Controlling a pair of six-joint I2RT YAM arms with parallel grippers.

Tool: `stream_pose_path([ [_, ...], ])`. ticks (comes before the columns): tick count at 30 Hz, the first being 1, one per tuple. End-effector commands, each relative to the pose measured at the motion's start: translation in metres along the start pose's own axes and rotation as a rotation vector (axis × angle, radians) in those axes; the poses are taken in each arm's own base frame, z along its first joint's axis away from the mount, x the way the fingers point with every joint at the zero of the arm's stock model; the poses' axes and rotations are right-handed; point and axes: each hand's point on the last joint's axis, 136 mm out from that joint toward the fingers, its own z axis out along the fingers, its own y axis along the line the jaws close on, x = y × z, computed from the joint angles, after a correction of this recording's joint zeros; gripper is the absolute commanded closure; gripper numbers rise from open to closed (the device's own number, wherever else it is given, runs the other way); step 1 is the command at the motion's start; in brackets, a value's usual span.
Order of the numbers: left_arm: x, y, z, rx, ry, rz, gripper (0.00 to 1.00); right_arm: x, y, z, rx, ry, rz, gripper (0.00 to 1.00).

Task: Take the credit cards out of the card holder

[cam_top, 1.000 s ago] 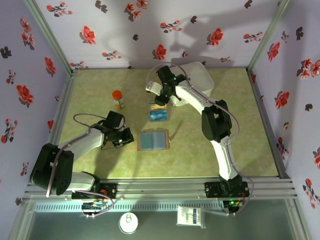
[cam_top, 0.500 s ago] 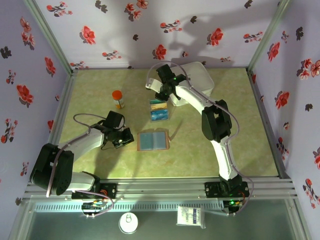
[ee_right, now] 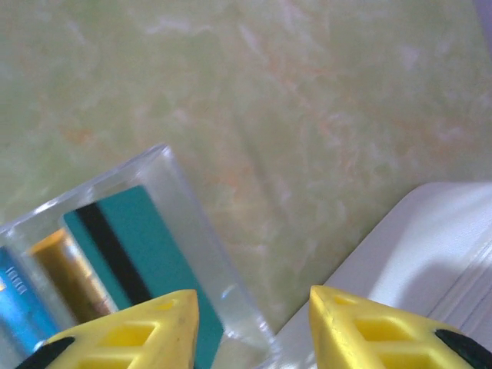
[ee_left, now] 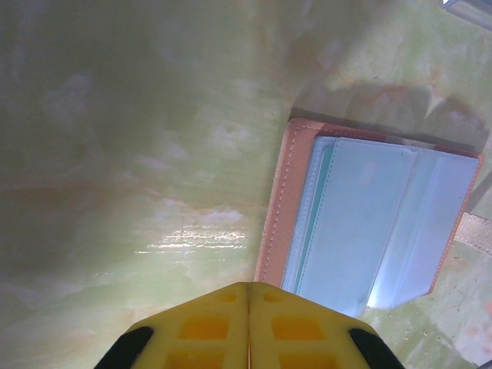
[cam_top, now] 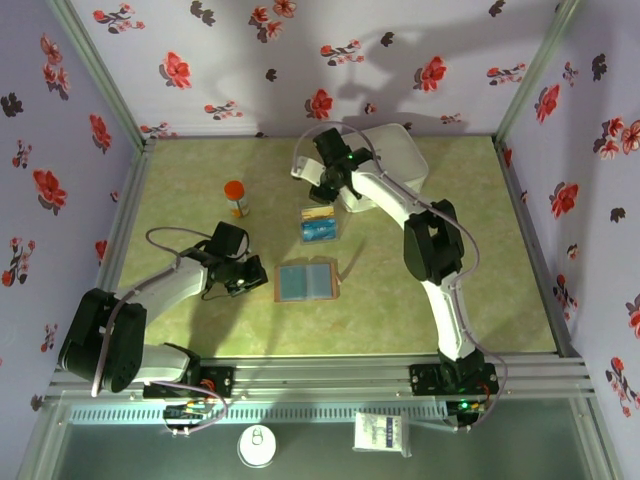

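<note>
Teal credit card (ee_right: 131, 246) now in clear tray (ee_right: 188, 215) | right claw (ee_right: 250, 307) opened

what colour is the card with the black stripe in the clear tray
The card is teal, clearest in the right wrist view.

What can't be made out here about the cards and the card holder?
- Top external: the credit cards in the clear tray are too small to count.
- Right wrist: the teal card is hidden in part by the right gripper's fingers; its neighbours are cut by the frame edge.
- Left wrist: glare on the card holder pockets hides whether any card remains.
</note>
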Motion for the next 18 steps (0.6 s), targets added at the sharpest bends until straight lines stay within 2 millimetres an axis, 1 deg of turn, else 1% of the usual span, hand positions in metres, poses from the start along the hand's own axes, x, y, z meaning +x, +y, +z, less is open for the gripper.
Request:
stream_pose_path([
  [1,0.002,0.002,0.002,0.008,0.013,-0.021,0.92,-0.003,0.015,-0.024,-0.04,-0.019,-0.043,0.5],
  [3,0.001,0.001,0.002,0.012,0.008,-0.022,0.92,0.003,0.021,-0.021,-0.052,-0.002,-0.056,0.46],
  [7,0.002,0.001,0.003,0.016,0.01,-0.028,0.92,0.015,0.024,-0.012,-0.054,0.043,-0.066,0.44],
  [11,0.004,0.003,0.002,0.014,0.009,-0.031,0.92,0.019,0.025,-0.002,-0.05,0.062,-0.073,0.43],
  [18,0.005,0.004,0.001,0.014,0.01,-0.032,0.92,0.02,0.018,0.01,-0.02,0.09,-0.082,0.44],
])
